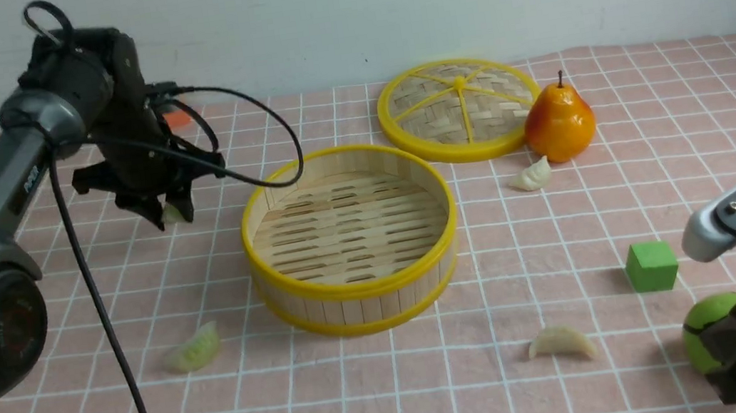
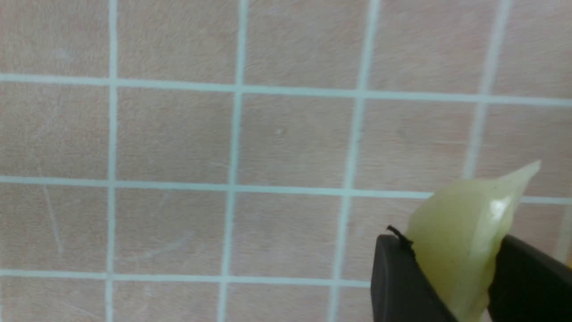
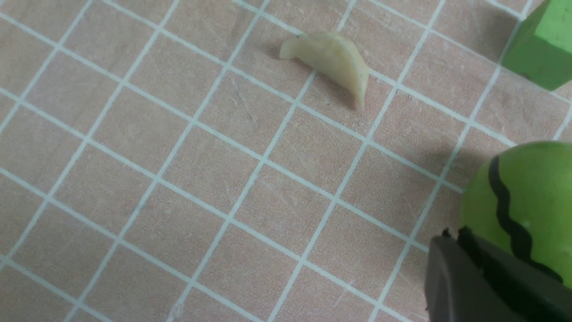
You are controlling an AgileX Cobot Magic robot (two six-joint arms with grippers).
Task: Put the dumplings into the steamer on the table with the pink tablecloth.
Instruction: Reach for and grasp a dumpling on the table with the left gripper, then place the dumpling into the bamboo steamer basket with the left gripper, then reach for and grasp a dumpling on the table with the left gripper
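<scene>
Your left wrist view settles what the front view only hints at: the left gripper is clamped on a translucent pale green crescent dumpling, with a black finger on either side of it, above the pink tablecloth with thin white grid lines. The front view places that grip in the air, left of the round bamboo-slat steamer with yellow rims and outside its rim. Your right wrist view shows the right gripper with its jaws pressed together on nothing, just beside a green ball with wavy black stripes.

You can count four dumplings, all outside the steamer:
- the held one;
- a second green dumpling on the surface, front-left of the steamer;
- a cream dumpling, front-right of it;
- another cream dumpling, to its right.

Behind and right of the steamer lies one flat woven yellow-rimmed lid, with one orange pear against it. One green cube sits right of the steamer. The left arm's black cable hangs across your front view.
</scene>
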